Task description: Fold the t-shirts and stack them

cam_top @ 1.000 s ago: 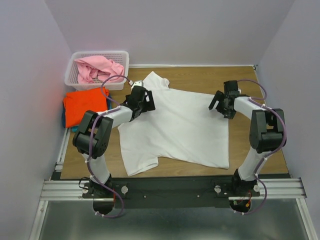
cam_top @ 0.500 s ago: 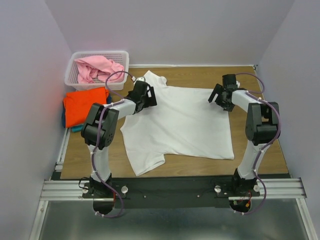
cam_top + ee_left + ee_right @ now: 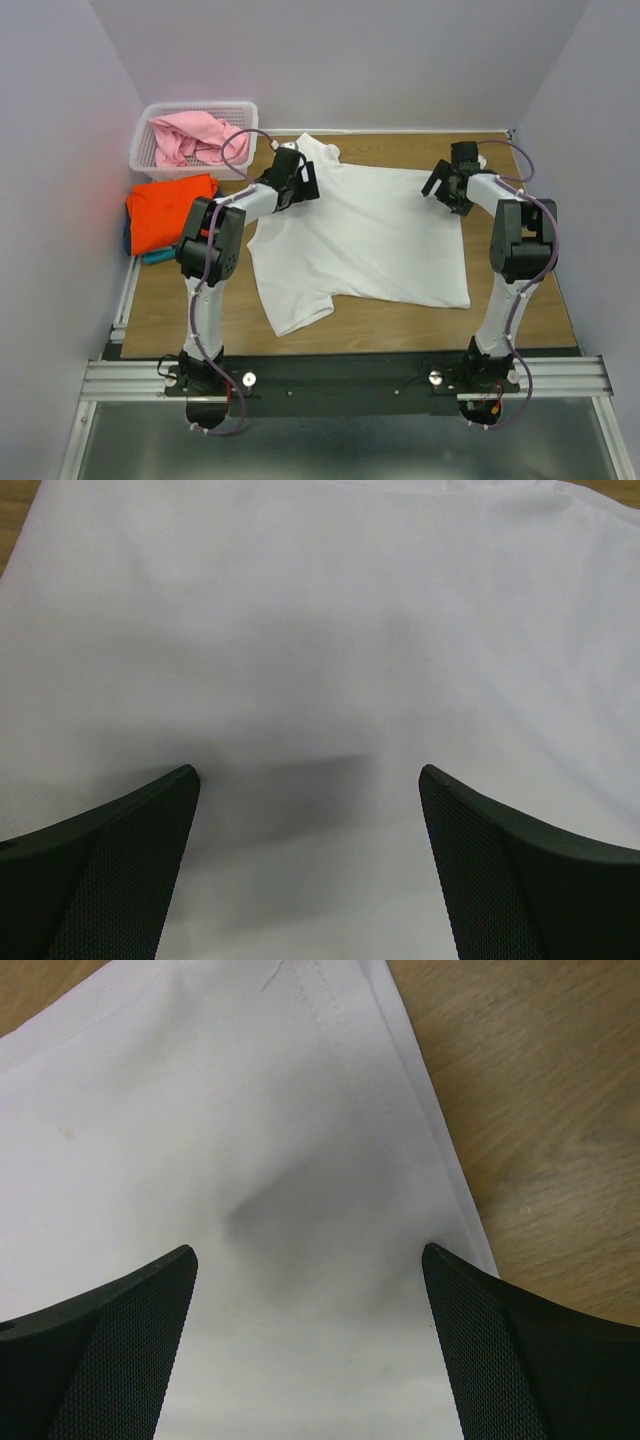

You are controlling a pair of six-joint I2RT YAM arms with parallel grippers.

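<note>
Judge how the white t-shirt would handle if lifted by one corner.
Probably floppy: the white t-shirt lies flat yet puckers at the open right pincer. Likely light, being thin cloth. It may slide readily on the smooth wooden table.

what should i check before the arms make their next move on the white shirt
1. White t-shirt spread flat on the table: ok.
2. Left gripper open over the cloth: ok.
3. Right gripper open at the hem corner: ok, with a small pucker below it.
4. Cloth pinched by either gripper: not ok, both stand open.
5. Fingertips touching the cloth: cannot tell.
6. Orange t-shirt apart from the white one: ok.
</note>
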